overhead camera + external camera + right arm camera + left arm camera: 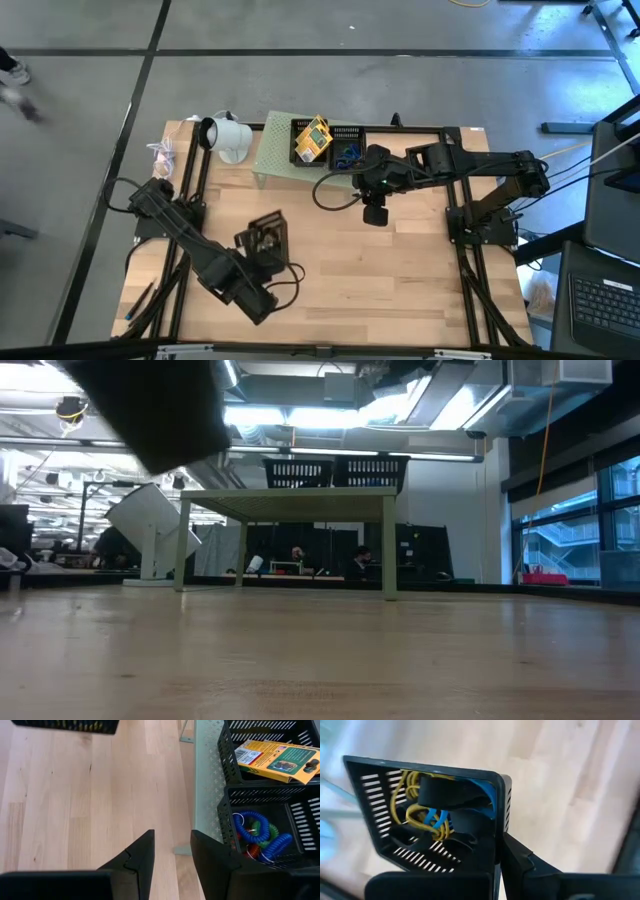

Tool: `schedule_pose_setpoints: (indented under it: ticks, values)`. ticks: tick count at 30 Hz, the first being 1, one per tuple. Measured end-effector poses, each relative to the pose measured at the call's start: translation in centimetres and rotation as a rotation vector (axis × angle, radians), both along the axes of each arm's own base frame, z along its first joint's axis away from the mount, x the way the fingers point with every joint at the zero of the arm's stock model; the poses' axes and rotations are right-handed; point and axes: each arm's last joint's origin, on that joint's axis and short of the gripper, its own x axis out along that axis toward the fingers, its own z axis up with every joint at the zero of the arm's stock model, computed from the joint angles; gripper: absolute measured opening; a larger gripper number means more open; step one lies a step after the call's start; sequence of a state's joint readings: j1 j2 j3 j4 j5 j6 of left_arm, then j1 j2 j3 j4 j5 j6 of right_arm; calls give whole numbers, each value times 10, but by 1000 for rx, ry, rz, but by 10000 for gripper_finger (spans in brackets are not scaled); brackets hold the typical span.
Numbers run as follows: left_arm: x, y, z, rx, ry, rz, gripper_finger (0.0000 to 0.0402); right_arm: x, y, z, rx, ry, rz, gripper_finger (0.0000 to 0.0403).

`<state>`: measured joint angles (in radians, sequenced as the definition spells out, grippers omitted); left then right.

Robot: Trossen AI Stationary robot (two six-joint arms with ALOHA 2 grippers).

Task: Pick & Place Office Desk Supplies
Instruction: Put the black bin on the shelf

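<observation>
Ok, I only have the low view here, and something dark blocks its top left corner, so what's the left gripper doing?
Observer: The left gripper is shut on the wall of a black basket, holding it above the table.
Operator: Is anything in it?
Observer: Yes, yellow and blue rubber bands are tangled inside.
Operator: And the right gripper?
Observer: The right gripper is open and empty, over bare wood beside the green riser.
</observation>
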<state>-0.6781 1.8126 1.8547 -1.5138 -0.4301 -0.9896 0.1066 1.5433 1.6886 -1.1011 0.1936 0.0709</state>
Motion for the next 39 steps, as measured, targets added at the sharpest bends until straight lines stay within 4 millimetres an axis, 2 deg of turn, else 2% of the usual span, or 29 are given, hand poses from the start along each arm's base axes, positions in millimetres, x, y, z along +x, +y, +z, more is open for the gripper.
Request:
schedule_pose_setpoints:
  ticks: [4, 9, 18, 22, 26, 32, 35, 39]
  values:
    - [-1, 7, 17, 136, -46, -87, 4, 0, 0, 0, 0, 0, 0, 131]
    - [6, 20, 25, 345, -26, -278, 4, 0, 0, 0, 5, -1, -7, 131]
    - [35, 76, 27, 450, 99, -294, 4, -2, 0, -2, 21, 23, -33, 131]
    - [37, 105, 36, 464, 118, -265, 4, -4, 0, -3, 31, 39, -51, 131]
    - [28, 129, 52, 491, 89, -210, 4, -5, -1, -3, 35, 51, -61, 131]
    - [-5, 160, 86, 543, -7, -105, 4, -5, -1, -4, 35, 57, -62, 131]
    - [-16, 176, 86, 512, -10, -34, 4, -5, -1, -4, 35, 56, -62, 131]
    - [-28, 193, 72, 485, 64, -4, 4, -5, -1, -4, 35, 56, -62, 131]
